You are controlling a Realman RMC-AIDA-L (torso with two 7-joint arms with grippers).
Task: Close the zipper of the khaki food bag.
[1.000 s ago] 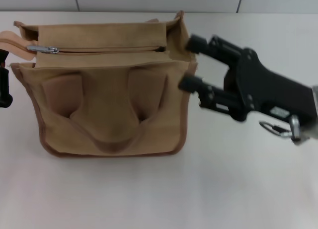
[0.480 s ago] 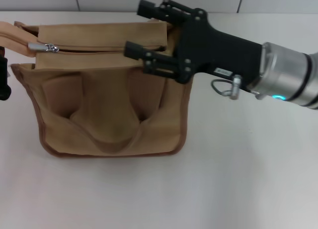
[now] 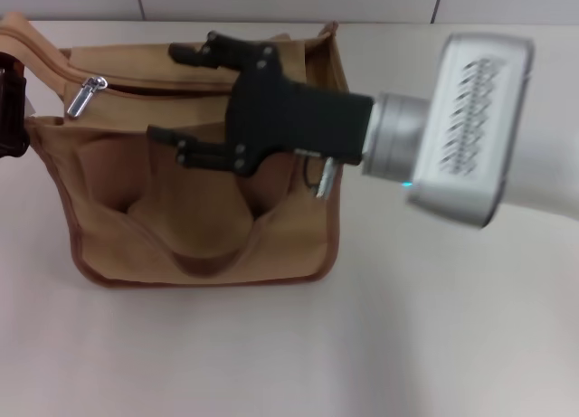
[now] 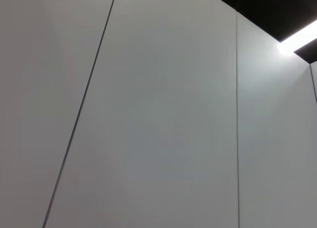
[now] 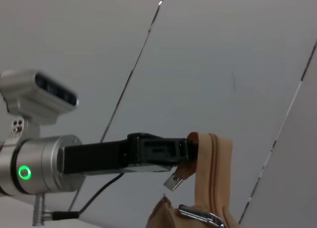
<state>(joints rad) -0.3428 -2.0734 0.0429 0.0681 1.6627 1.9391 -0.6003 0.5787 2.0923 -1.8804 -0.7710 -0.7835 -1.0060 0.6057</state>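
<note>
The khaki food bag [image 3: 199,209] lies on the white table, handles flat on its near face. Its zipper [image 3: 163,89] runs along the top panel, and the silver slider [image 3: 81,98] with its pull tab sits at the left end. My right gripper [image 3: 165,91] reaches in from the right above the bag. It is open, with one finger on each side of the zipper line, a short way right of the slider. My left gripper [image 3: 9,109] at the left edge is shut on the bag's tan end strap [image 5: 208,159]. The slider [image 5: 198,215] also shows in the right wrist view.
Bare white table [image 3: 407,326] lies in front of and right of the bag. A tiled wall [image 3: 271,1] runs behind it. A cable with a metal plug [image 3: 318,177] hangs under my right wrist. The left wrist view shows wall panels [image 4: 148,114], dark ceiling and a lamp.
My right gripper has swept left from beside the bag's right end to over its top, nearer the slider. The bag's left end and the slider have lifted and tilted.
</note>
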